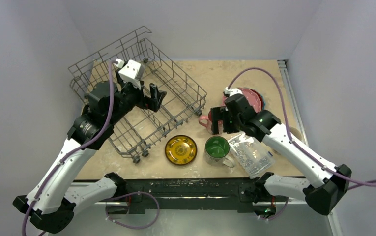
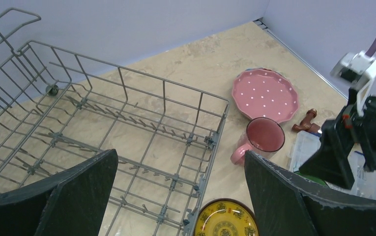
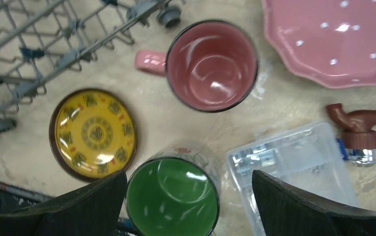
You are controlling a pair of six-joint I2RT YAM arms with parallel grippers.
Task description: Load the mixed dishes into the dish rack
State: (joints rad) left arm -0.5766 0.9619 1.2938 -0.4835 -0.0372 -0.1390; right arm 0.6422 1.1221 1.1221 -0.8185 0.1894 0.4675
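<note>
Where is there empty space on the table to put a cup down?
Bare table lies at the back, between the dish rack and the pink dotted plate. The front is crowded: yellow plate, green mug, pink mug and clear box sit close together.

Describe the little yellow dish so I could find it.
Start at the large grey wire dish rack on the left of the table. Just past its near right corner lies a small round yellow plate, left of a green mug. It alone is yellow, with a dark rim and ringed pattern.
</note>
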